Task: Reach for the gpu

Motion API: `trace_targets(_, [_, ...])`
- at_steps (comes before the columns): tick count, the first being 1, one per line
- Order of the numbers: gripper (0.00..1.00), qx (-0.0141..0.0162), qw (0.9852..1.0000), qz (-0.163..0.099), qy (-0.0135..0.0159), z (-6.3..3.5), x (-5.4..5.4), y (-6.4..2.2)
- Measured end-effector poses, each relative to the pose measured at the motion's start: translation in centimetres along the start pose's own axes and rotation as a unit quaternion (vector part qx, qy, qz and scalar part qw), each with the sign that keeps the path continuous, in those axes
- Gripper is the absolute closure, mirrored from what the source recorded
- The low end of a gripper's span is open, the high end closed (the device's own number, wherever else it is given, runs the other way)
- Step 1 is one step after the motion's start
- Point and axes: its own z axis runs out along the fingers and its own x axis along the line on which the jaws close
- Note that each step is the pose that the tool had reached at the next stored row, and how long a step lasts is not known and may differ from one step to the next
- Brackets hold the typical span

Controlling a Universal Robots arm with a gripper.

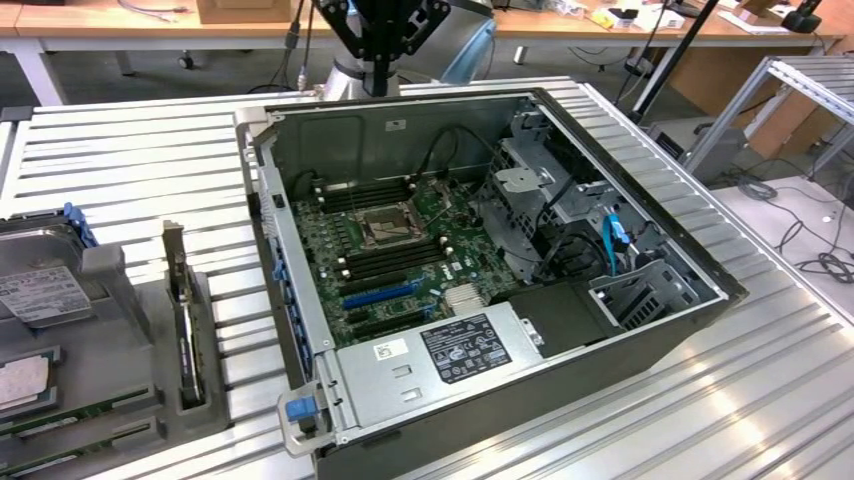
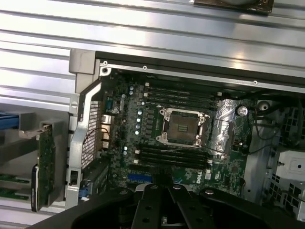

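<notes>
Gpu (image 1: 178, 318) sits on edge in the grey holder (image 1: 123, 335) on the worktop (image 1: 120, 160), just beside the open case (image 1: 387, 130) on the exterior view's left, not inside it.

My take on the reach: cross over the case's side wall with height to spare, line up along the card's long top edge, then come down square. The holder's walls sit close either side, so skew looks risky.

My hand (image 1: 383, 70) hangs above the case's far wall, well apart from the card, holding and touching nothing. The fingers are together.
</notes>
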Motion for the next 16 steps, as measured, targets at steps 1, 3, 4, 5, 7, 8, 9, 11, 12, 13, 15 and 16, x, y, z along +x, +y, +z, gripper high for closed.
trace_targets(1, [0.89, 0.0001, 1.0000, 0.000, -0.0004, 0.11, 0.0, -0.03])
trace_targets(3, [0.89, 0.0002, 1.0000, 0.000, -0.0006, 0.76, 0.0, -0.09])
trace_targets(4, [0.89, 0.0002, 1.0000, 0.000, -0.0006, 1.12, 0.0, -0.12])
trace_targets(5, [0.89, 0.0001, 1.0000, 0.000, -0.0006, 1.43, 0.0, -0.13])
trace_targets(7, [0.89, 0.0002, 1.0000, 0.000, -0.0006, 2.12, 0.0, -0.17])
trace_targets(8, [0.89, 0.0002, 1.0000, 0.000, -0.0006, 2.29, 0.0, -0.17])
trace_targets(9, [0.89, 0.0002, 1.0000, 0.000, -0.0006, 2.49, 0.0, -0.18])
trace_targets(11, [0.89, 0.0001, 1.0000, 0.000, -0.0006, 3.30, -0.1, -0.21])
trace_targets(12, [0.89, 0.0002, 1.0000, 0.000, -0.0006, 3.70, -0.1, -0.22])
trace_targets(13, [0.89, 0.0002, 1.0000, 0.000, -0.0006, 4.05, -0.1, -0.23])
trace_targets(15, [0.89, 0.0002, 1.0000, 0.000, -0.0006, 4.71, -0.1, -0.23])
trace_targets(16, [0.89, 0.0002, 1.0000, 0.000, -0.0006, 4.95, -0.1, -0.23])
